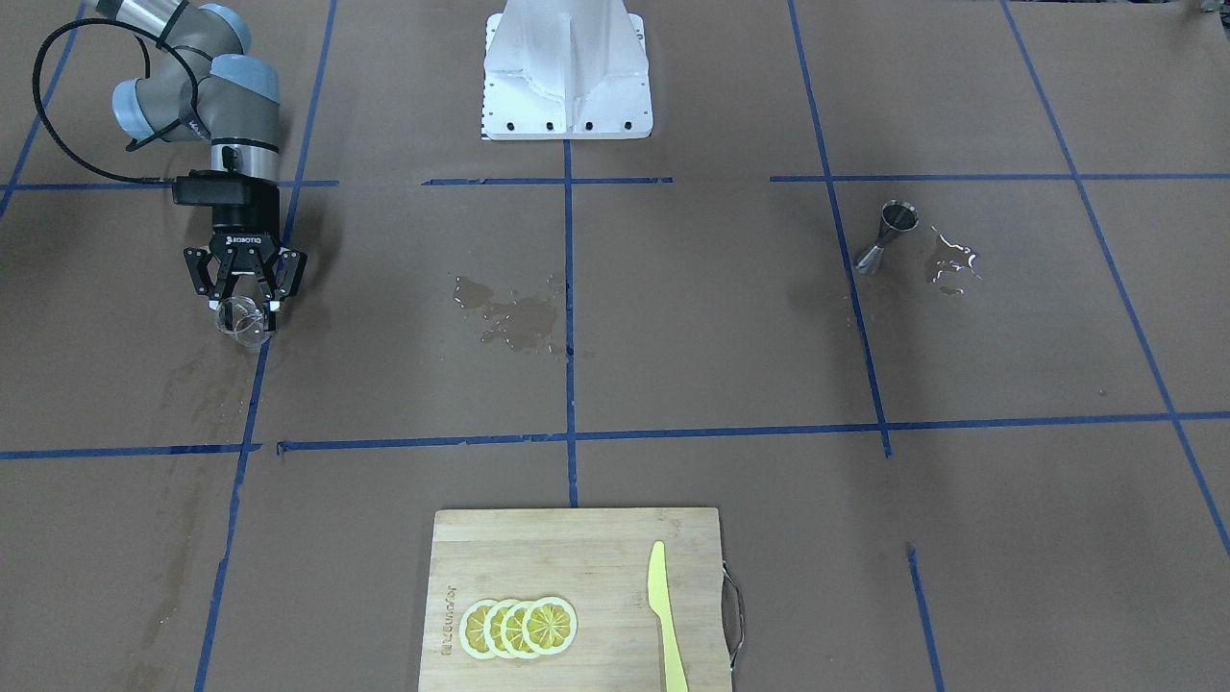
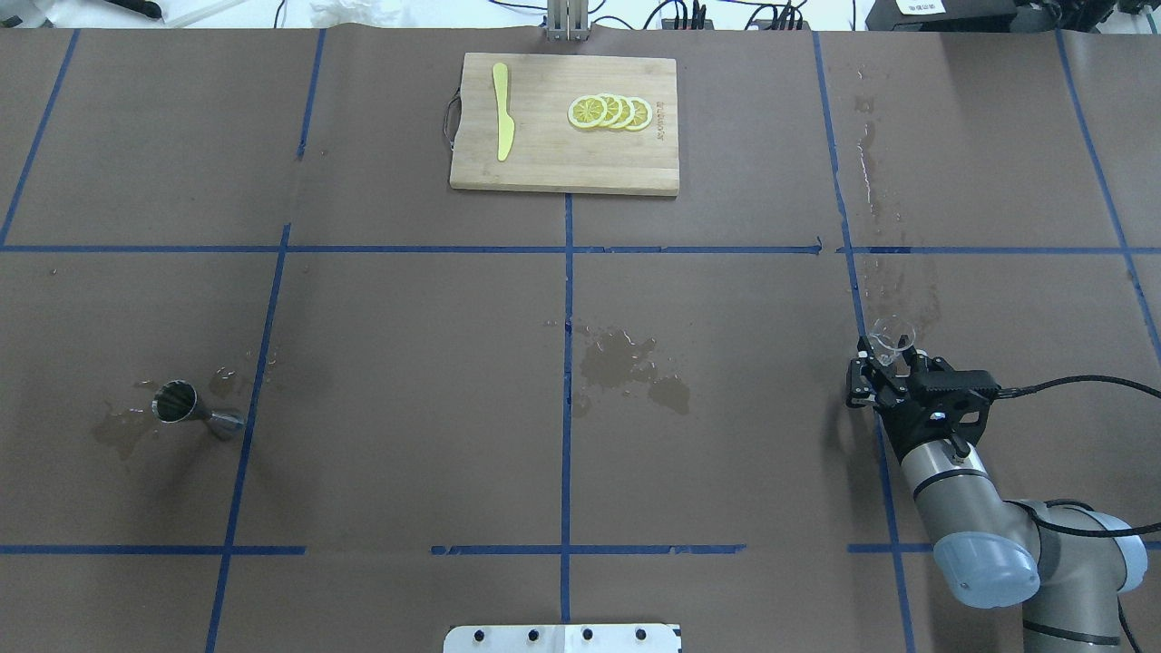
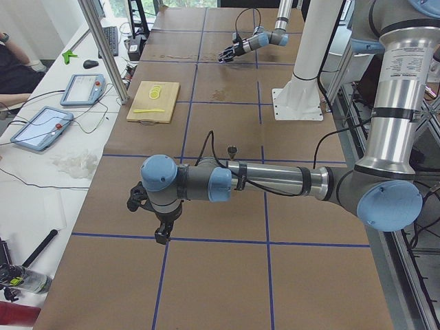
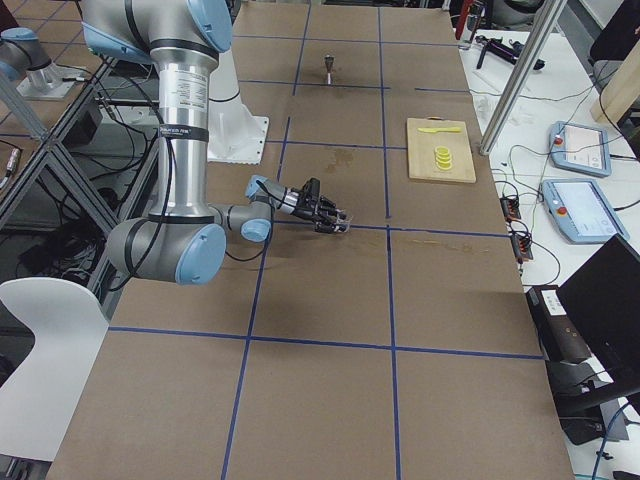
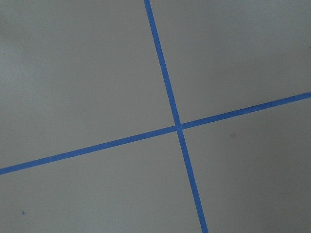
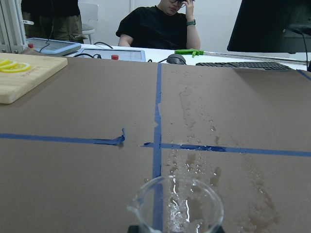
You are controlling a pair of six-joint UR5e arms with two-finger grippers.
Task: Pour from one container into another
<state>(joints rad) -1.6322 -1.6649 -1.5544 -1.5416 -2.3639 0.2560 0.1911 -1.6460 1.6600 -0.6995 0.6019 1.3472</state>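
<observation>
In the front-facing view, the right gripper point(image 1: 246, 306) is clamped on the glass cup point(image 1: 240, 323) at the view's left, low over the brown table point(image 1: 730, 327). Whether the cup touches the table cannot be told. The steel jigger point(image 1: 886, 236) stands upright well apart, on the view's right, with a shiny puddle point(image 1: 951, 261) just beside it. A wet patch point(image 1: 509, 315) lies mid-table. A bamboo cutting board point(image 1: 596, 548) carries lemon slices point(image 1: 519, 627) and a yellow knife point(image 1: 665, 615).

In the overhead view, the cup sticks out beyond the right gripper's fingers, beside a line of blue tape point(image 2: 567, 317). The jigger stands far off on the view's left.

In the left-side view, the left gripper point(image 3: 162, 234) points down over the table on the near arm. Whether it is open or closed cannot be told. The jigger stands beyond it.

In the right-side view, the cup sits between the near arm's fingertips, and the jigger is at the far end.

The left wrist view shows only brown paper and crossing tape.

In the right wrist view, the cup is upright at the bottom edge, with its lip to the view's left and droplets inside. A person point(image 6: 158, 24) sits beyond the table.
</observation>
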